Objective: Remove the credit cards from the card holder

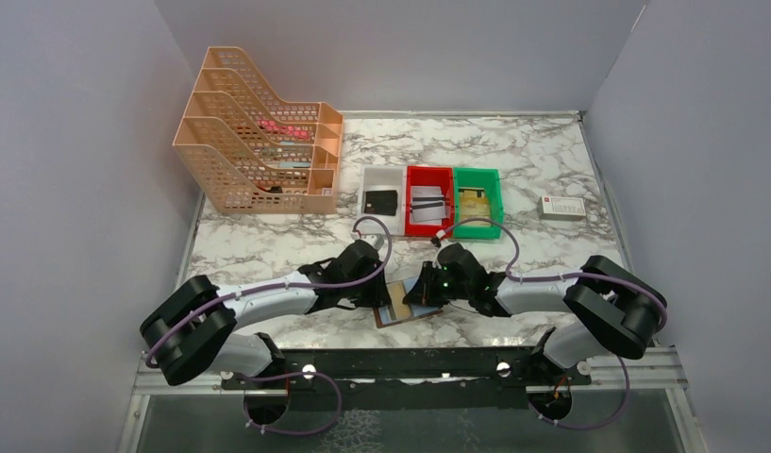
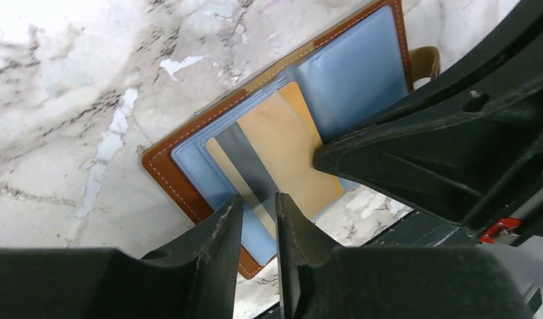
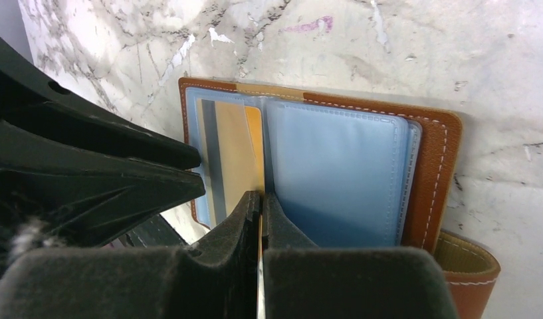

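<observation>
Marble counter (image 1: 551, 160), near edge: the card holder (image 2: 169, 173) lies open between both arms. My left end effector (image 2: 258, 203) stands narrowly spread at the gold credit card (image 2: 288, 146). The right end effector (image 3: 260, 199) pinches the card's edge. A glancing grip could slip and drag the holder off the edge.

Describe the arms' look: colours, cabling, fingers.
Left arm and right arm match: white link shells, bulky black joint housings, a lilac cable looping along each. Fingers are matte black, wedge-shaped, slightly scuffed. A small green light shows near the right wrist.
</observation>
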You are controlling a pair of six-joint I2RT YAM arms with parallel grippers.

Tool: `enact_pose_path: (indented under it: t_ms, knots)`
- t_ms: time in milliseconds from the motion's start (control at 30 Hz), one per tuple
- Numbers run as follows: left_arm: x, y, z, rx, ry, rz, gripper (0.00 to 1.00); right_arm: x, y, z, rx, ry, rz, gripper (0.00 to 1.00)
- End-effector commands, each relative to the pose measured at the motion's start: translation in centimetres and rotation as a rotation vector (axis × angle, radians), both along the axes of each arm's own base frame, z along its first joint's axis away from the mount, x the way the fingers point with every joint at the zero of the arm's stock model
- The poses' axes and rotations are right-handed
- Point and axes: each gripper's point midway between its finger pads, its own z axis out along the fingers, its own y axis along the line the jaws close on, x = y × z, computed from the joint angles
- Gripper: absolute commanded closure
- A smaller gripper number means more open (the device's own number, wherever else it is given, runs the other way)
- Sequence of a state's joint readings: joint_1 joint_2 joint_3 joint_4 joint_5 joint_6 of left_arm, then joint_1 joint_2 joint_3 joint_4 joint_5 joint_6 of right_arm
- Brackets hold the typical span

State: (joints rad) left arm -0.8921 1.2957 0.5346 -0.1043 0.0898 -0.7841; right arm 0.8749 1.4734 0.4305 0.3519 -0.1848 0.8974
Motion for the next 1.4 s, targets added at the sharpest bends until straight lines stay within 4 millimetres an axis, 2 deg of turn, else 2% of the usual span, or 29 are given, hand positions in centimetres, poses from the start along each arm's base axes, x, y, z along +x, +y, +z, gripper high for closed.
enact_pose_path:
  t_ms: [0,133,333,600,1000,1100,1367]
  knots:
    - [-0.4,-1.1,-0.8,-0.002,0.021,-0.048,0.75,-0.3,-0.7,-1.2,-0.029,0.015,-0.006,0.94]
    - [-0.9,-0.1,-2.1,0.056,0.038,-0.045,0.86,-0.4,-0.1,-0.2,0.016,0.002,0.024,0.88]
    - [-1.5,1.0,-3.0,0.089,0.054,-0.039,0.92,-0.5,0.7,0.7,0.076,0.024,0.053,0.83]
    - [-1.5,1.4,-2.9,0.097,0.049,-0.03,0.93,-0.4,0.4,0.8,0.153,0.082,0.034,0.78]
    - [-1.6,1.8,-3.0,0.109,0.046,-0.021,0.93,0.1,-0.7,0.7,0.179,0.104,-0.004,0.75]
    - [-1.6,1.8,-2.9,0.112,0.045,-0.02,0.93,0.2,-0.7,0.8,0.182,0.104,-0.006,0.76]
    - [-1.5,2.1,-3.0,0.127,0.042,-0.018,0.93,0.2,-1.1,1.0,0.189,0.099,-0.013,0.91]
